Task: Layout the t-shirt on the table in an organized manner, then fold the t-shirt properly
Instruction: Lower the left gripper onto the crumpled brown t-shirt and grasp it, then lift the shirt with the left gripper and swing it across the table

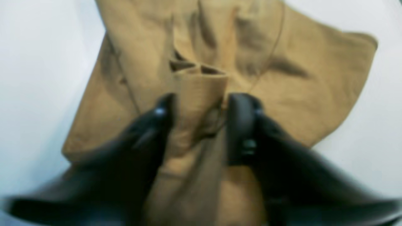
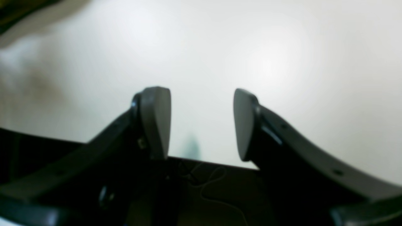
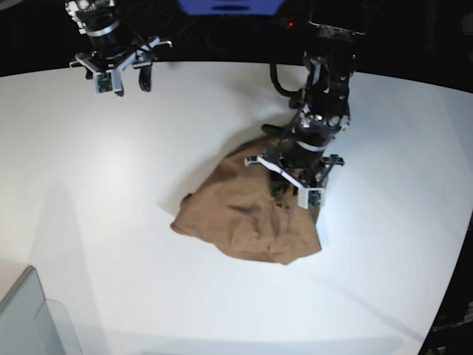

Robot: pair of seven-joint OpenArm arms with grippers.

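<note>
Left gripper (image 1: 199,103): closing on a raised fold of the t-shirt (image 1: 282,72), cloth bunched between both fingers. Remainder of t-shirt crumpled in 1 heap, spread ahead of and below the claw on the table (image 3: 111,185). Right gripper (image 2: 202,122): jaws wide apart, nothing between, well apart from the cloth, above bare tabletop.

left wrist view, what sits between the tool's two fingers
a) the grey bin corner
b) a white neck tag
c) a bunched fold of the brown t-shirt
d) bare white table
c: a raised fold of the t-shirt stands between the fingers of the left tool, over the table.
</note>
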